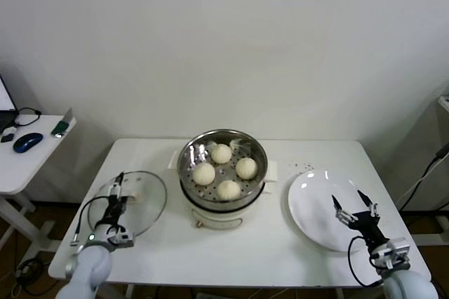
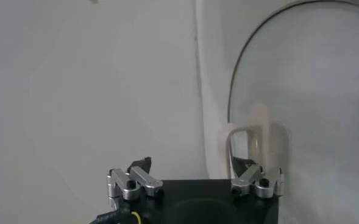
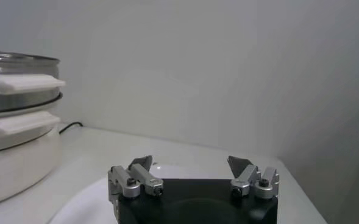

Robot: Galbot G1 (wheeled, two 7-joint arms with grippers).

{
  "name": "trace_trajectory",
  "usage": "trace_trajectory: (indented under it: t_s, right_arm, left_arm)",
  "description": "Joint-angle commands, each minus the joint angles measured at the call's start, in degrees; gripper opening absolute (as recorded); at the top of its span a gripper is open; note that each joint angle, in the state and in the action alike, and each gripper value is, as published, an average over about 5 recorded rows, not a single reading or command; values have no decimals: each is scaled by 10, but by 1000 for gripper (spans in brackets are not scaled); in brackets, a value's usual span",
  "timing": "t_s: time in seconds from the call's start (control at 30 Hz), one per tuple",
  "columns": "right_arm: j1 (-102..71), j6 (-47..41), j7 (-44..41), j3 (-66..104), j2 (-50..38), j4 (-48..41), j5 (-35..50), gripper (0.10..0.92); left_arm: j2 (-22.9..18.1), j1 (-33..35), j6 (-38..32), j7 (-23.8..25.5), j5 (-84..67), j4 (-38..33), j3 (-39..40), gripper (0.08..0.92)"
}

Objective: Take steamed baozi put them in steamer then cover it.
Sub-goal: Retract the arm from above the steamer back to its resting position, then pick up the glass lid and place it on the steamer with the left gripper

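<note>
**Four baozi in the pot, lid lying to the steamer's left**

Your left gripper hangs over the cover with its fingers spread and nothing between them. In the left wrist view the same gripper sits just short of the cream handle, one fingertip close beside it — you cannot tell from either view whether it touches. The cover lies flat on the white table, just to the steamer's left, apart from the pot.

Your right gripper hovers over the white plate on the steamer's right, fingers also spread and empty. From the right wrist view that gripper is above the plate rim, with the steamer off to one side, well apart.

The steamer stands in the middle of the table, uncovered. All four steamed baozi rest on the perforated tray inside — spaced apart, none touching.

Far to the steamer's left stands a side desk with a blue mouse on it.
</note>
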Motion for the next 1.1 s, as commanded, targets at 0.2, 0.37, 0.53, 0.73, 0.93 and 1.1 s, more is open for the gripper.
trace_trajectory:
  t_s: [0.2,0.37,0.53,0.73,0.93,1.1]
  right_arm:
    - [-2,11,-6,3,14,-14,-18,823]
    - [1,14,-7,3,20,-18,-22,823]
    - [3,17,-8,2,21,-23,-26,823]
    - [7,20,-9,1,21,-29,-30,823]
    - [15,19,-9,-2,11,-35,-32,823]
    - [28,17,-8,-10,-7,-43,-30,823]
  left_arm:
    - [-4,-28,-6,-20,-1,34,9,706]
    - [-4,-26,-7,-18,-1,33,10,568]
    - [1,-21,-6,-16,-6,17,9,420]
    - [16,8,24,-19,-35,-51,10,247]
    - [43,64,110,-39,-50,-158,10,149]
    - [80,125,188,-44,-64,-258,8,150]
